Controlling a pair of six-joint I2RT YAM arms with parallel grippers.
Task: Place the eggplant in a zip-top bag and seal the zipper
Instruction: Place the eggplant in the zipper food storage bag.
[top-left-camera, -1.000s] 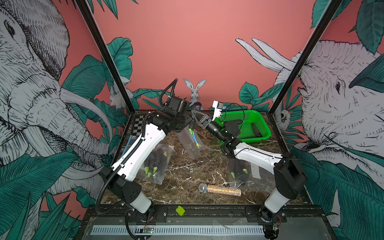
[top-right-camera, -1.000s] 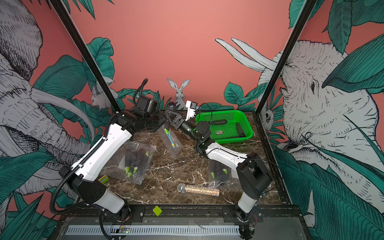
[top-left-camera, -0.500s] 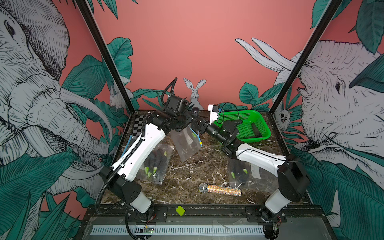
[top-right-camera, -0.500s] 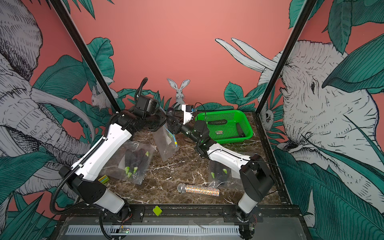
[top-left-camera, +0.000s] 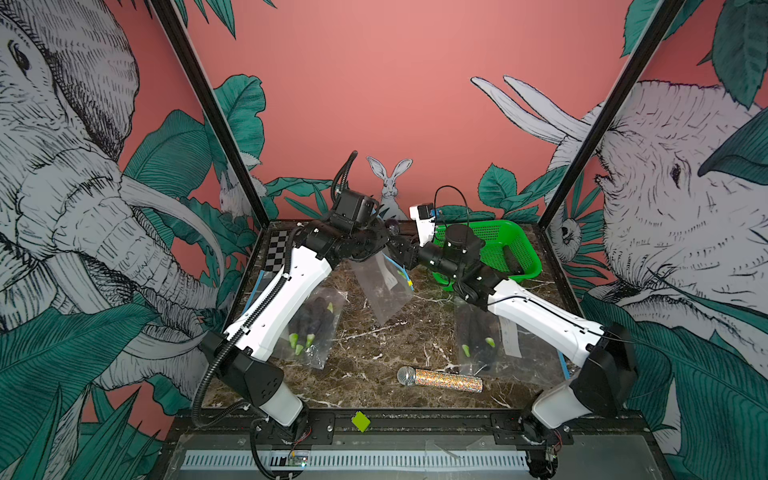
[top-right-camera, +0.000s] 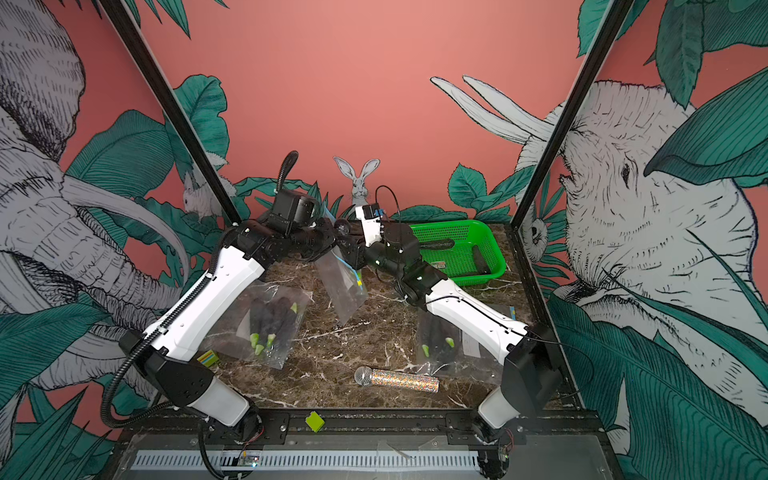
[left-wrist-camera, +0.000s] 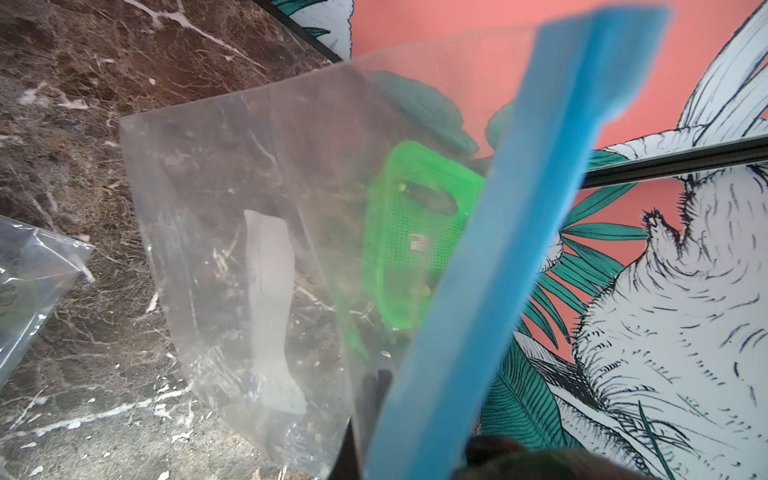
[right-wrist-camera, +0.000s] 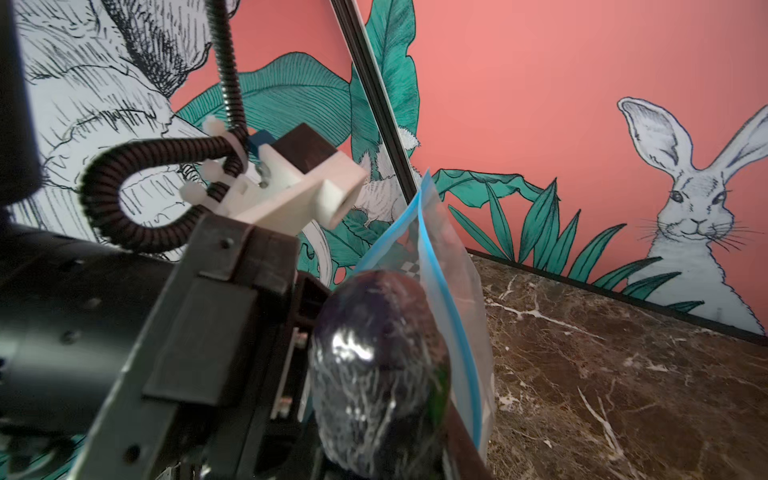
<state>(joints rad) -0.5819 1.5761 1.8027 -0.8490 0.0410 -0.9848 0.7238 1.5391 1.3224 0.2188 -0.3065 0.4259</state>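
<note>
Two hands meet over the far middle of the desk (top-left-camera: 374, 357): the left hand (top-left-camera: 379, 246) is clamped on the blue-zippered rim of a clear zip-top bag (top-left-camera: 384, 286), which hangs toward 6 o'clock. The right hand (top-left-camera: 397, 244) grips a dark purple eggplant (right-wrist-camera: 374, 374) right against that rim, with a green basket (top-left-camera: 498, 245) at 3 o'clock.

Clear zip-top bag (left-wrist-camera: 216, 208) hanging over a brown marble tabletop (left-wrist-camera: 83, 91), blurred blue zipper strip (left-wrist-camera: 498, 257) along one edge, frosted white label patch (left-wrist-camera: 270, 299), green basket (left-wrist-camera: 415, 257) seen through the plastic, another clear bag (left-wrist-camera: 29, 274) lying beside it.
</note>
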